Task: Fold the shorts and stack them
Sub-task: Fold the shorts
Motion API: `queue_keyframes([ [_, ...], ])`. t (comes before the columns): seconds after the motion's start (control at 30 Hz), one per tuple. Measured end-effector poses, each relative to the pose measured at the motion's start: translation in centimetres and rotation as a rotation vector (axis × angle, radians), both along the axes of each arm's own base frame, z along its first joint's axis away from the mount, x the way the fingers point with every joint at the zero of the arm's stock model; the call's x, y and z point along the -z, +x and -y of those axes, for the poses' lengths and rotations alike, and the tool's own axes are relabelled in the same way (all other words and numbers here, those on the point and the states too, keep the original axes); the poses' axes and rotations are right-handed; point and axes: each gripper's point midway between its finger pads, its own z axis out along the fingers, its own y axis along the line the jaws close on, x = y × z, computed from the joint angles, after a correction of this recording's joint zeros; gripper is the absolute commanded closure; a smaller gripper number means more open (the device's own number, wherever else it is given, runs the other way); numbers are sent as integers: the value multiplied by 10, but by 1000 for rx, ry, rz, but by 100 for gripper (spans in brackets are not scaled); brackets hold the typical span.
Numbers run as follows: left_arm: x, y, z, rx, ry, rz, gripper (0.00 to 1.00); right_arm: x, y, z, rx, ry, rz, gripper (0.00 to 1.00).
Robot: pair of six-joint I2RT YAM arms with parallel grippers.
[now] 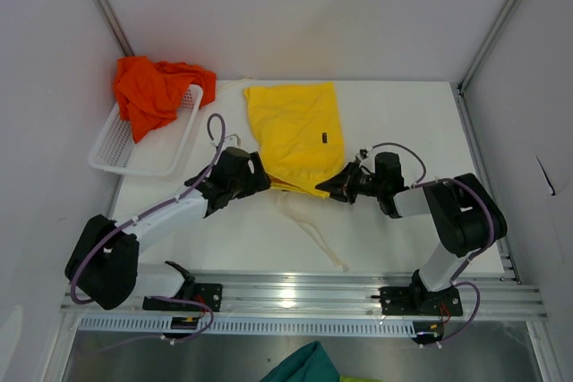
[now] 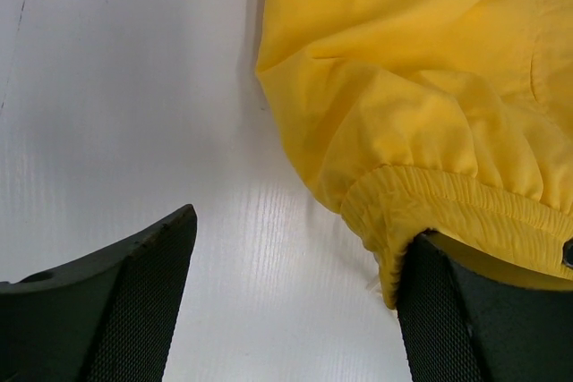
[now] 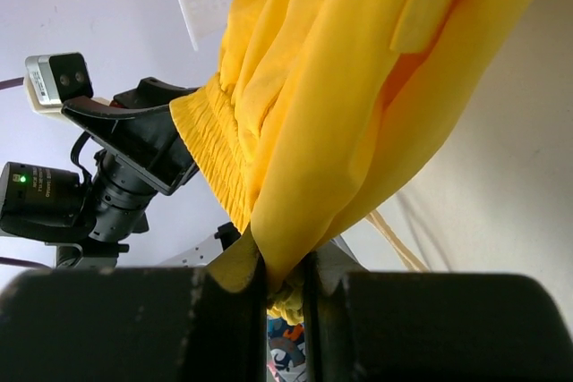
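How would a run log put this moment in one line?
left gripper open at yellow shorts | right gripper shut on yellow shorts | orange shorts in basket

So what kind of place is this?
Probably a robot lab cell, not a home: plain white walls on aluminium posts, a left arm and right arm bolted to a metal rail, a white table bearing yellow shorts.

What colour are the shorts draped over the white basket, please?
Bright orange-red; the shorts on the basket show best in the top external view.

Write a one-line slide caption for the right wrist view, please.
Right pincer shut on a gathered fold of the yellow shorts, left arm close beside the elastic waistband.
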Motion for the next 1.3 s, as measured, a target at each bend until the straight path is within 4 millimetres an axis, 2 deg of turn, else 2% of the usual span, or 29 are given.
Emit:
queue_keyframes([
  [0.13,-5,0,-5,1,-11,21,15,3,2,8,9,-12,-6,100],
  [0.17,-7,3,-14,-14,8,40,14,8,4,13,23,-29,-13,100],
  [0.27,-10,14,-70,-148,131,110,7,33,15,42,114,-103,-95,100],
  [0.3,-12,14,-76,-153,156,129,5,38,17,48,130,-119,-113,100],
  [0.43,-21,7,-56,-32,181,185,3,51,23,48,85,-189,-145,100],
  [0.57,-29,0,-44,44,161,215,3,46,40,46,18,-267,-89,100],
  [0.67,-37,-1,-40,76,151,241,3,46,42,51,-21,-329,-61,100],
  [0.83,-52,12,-23,133,153,248,3,55,27,53,-126,-443,-48,100],
  [0.97,-73,27,-2,175,139,283,3,57,7,40,-256,-504,-4,100],
  [1.07,-79,32,13,215,137,292,3,61,-13,32,-360,-542,21,100],
  [1.23,-68,33,41,303,157,278,3,65,-36,32,-443,-643,25,98],
  [1.3,-56,32,51,339,171,252,3,65,-37,40,-435,-690,14,89],
])
